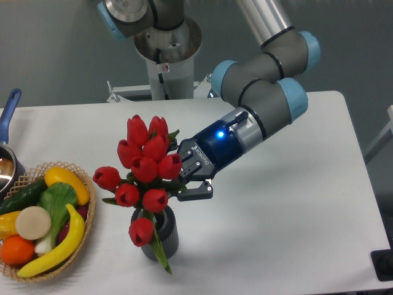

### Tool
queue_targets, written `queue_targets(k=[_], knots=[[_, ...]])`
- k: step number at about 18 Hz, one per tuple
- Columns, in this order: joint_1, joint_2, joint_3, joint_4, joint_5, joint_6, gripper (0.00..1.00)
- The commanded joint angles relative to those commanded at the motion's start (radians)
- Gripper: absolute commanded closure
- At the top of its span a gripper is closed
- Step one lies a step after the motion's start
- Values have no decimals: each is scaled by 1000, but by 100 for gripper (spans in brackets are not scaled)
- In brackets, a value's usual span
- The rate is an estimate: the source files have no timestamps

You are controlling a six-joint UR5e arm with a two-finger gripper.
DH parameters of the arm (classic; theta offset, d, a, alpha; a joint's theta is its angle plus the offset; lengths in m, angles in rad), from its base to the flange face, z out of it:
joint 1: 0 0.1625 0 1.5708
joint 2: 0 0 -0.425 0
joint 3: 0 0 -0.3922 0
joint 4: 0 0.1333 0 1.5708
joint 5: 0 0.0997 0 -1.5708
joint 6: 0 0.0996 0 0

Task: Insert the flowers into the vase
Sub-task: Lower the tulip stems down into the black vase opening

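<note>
The big white surface [295, 203] holds everything here. At its back stands a wide metal post [166, 52], and the robot's grey and blue arm [264, 104] reaches down toward the left. On the left edge sits a basket [86, 233] full of pretend fruit and vegetables, and a pot with a blue handle [8, 110] peeks in behind it.

The pincer [182, 184] is closed on the flowers [144, 169], holding them by the stems just under the red buds. The bunch leans a little. It hangs right over the vase [164, 236], which stands on the surface near the front, close to the basket.

Some of the stems look like they may be going into the vase's round hole. But one green tip [162, 261] and one low bud [141, 230] sit in front of the vase's side, so they seem to be outside it. I cannot tell for sure how many stems are inside.

To do this step well, the arm should tip the bunch more upright so all the stems point at the hole. It may need to lift a bit to get the stray stem over the rim. Then go down slowly. Let go only when the stems are deep inside, or the small vase could fall over.
</note>
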Motion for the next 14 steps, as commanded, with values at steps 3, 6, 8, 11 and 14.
queue_targets(k=[3,6,8,11,14], knots=[[3,-2,-22,0,0,15,72],[2,-15,-23,0,2,17,72],[2,-23,-32,0,2,18,72],[2,-37,-29,0,3,18,72],[2,-54,-29,0,5,32,72]])
